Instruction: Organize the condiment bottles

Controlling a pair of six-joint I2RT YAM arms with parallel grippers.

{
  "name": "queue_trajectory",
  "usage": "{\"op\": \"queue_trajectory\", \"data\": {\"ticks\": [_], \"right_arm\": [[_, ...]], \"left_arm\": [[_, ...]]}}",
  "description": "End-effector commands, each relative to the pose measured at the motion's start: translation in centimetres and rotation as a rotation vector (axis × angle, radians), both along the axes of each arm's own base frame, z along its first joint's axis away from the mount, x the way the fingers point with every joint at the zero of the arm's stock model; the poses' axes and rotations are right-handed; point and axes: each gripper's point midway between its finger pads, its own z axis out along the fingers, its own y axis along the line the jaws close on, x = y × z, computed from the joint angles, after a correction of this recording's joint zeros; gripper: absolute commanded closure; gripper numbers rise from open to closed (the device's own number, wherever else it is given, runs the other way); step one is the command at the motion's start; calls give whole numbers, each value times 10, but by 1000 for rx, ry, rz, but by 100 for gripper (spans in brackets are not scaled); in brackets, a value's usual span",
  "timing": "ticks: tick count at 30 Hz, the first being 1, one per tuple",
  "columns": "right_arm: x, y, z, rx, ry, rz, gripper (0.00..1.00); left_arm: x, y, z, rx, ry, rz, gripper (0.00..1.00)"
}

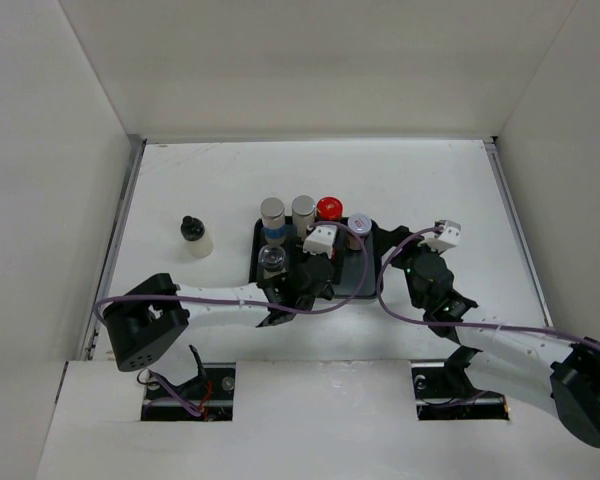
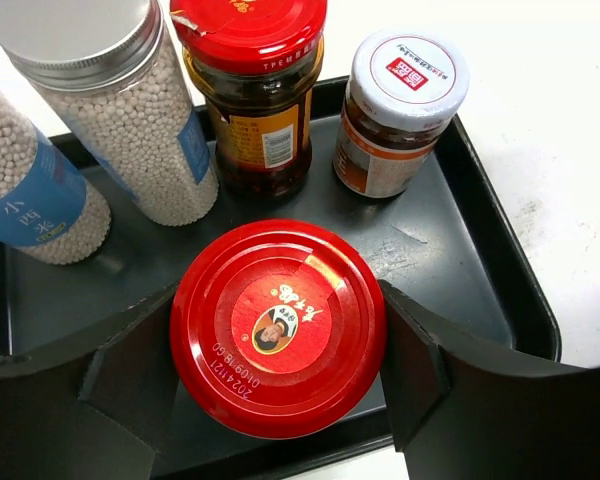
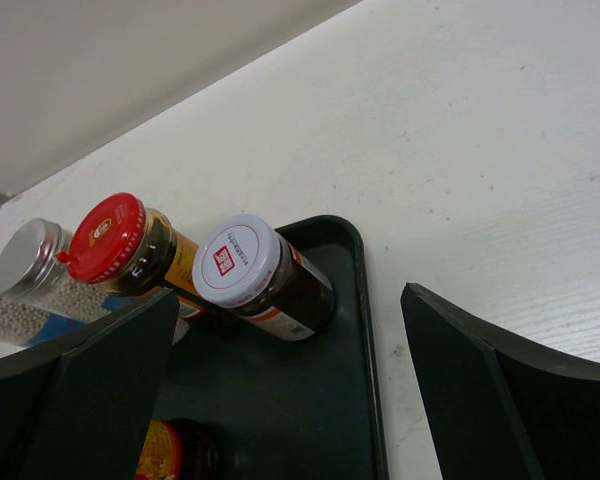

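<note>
Red jar (image 2: 278, 328), clasped by left pincer (image 2: 278, 345), stands on tray (image 2: 440, 250) with five others; black-capped bottle (image 1: 194, 238) sits outside on tabletop (image 1: 400, 180); right pincer (image 3: 290, 390) gapes empty.

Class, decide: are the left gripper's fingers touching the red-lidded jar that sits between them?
Touching. The left wrist view shows both fingers pressed against the lid of the jar, with no gap on either side.
</note>
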Motion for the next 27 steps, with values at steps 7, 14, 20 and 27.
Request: {"op": "queue_trajectory", "data": {"ticks": [7, 14, 20, 27], "right_arm": [[4, 4, 16, 37, -42, 4, 0], [5, 5, 14, 33, -36, 4, 0], [3, 8, 17, 37, -47, 15, 0], [5, 26, 12, 32, -34, 95, 53]], "left_arm": [[8, -3, 63, -196, -103, 42, 13], [5, 24, 160, -333, -219, 43, 7], [30, 141, 149, -244, -208, 378, 10], [46, 247, 92, -178, -73, 654, 9]]}}
